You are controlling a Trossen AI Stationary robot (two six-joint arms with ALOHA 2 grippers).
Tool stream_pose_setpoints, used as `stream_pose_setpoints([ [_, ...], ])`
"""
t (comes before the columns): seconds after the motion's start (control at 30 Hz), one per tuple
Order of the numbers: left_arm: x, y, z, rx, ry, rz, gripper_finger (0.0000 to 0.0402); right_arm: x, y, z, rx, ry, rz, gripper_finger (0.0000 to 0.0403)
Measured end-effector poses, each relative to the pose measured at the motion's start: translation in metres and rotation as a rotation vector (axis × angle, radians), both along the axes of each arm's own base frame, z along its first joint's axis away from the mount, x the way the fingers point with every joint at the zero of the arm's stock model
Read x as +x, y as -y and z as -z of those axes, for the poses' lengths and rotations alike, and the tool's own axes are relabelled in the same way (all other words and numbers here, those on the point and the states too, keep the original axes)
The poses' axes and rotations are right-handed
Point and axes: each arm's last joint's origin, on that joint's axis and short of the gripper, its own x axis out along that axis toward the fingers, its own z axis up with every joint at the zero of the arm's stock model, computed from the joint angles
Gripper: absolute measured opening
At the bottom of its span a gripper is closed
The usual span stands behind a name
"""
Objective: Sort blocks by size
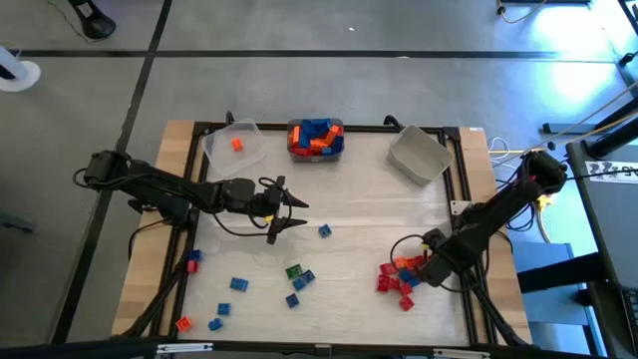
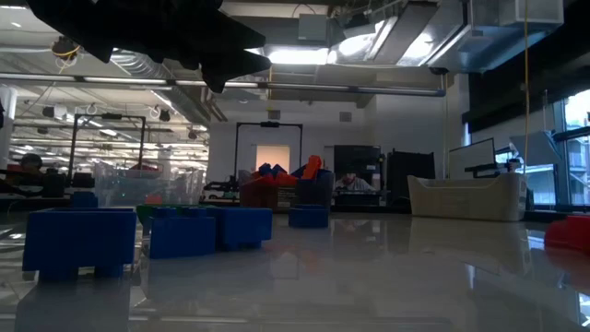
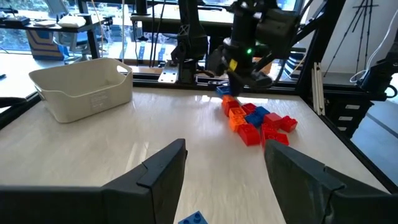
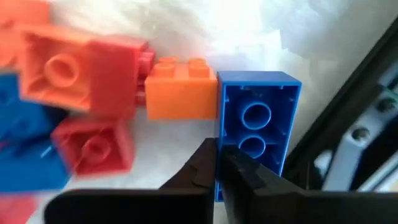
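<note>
- The right gripper (image 1: 427, 265) is sitting low in the red-orange-blue pile of blocks (image 1: 401, 279) at the near right, its fingers (image 4: 208, 171) pressed together on the edge of a blue two-stud brick (image 4: 258, 127).
- The left gripper (image 1: 292, 215) is hovering mid-table, jaws spread and empty.
- More blocks are lying near left and in the far bins (image 1: 316, 139).

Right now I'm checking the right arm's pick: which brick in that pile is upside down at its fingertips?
The blue brick: its hollow underside faces the right wrist camera, and the right gripper has closed on its edge. The orange brick beside it shows studs.
</note>
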Motion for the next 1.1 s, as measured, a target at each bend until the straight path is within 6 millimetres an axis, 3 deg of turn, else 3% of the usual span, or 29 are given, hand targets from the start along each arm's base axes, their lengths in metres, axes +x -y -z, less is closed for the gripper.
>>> stream_pose_setpoints([
  [0.23,0.000,0.000,0.000,0.000,0.000,0.000,0.0205,0.018,-0.017,-0.055,0.088,0.080,-0.096,0.0013],
  [0.37,0.000,0.000,0.000,0.000,0.000,0.000,0.0205,0.032,-0.025,-0.089,0.070,0.292,-0.186,0.0010],
  [0.5,0.000,0.000,0.000,0.000,0.000,0.000,0.0205,0.049,-0.025,-0.110,-0.061,0.552,-0.319,0.0005],
  [0.77,0.000,0.000,0.000,-0.004,0.000,-0.001,0.0205,0.082,-0.005,-0.114,-0.249,0.707,-0.508,0.0006],
  [1.1,0.000,0.000,0.000,0.000,-0.002,0.000,0.0205,0.141,0.051,-0.108,-0.493,0.747,-0.714,0.0010],
])
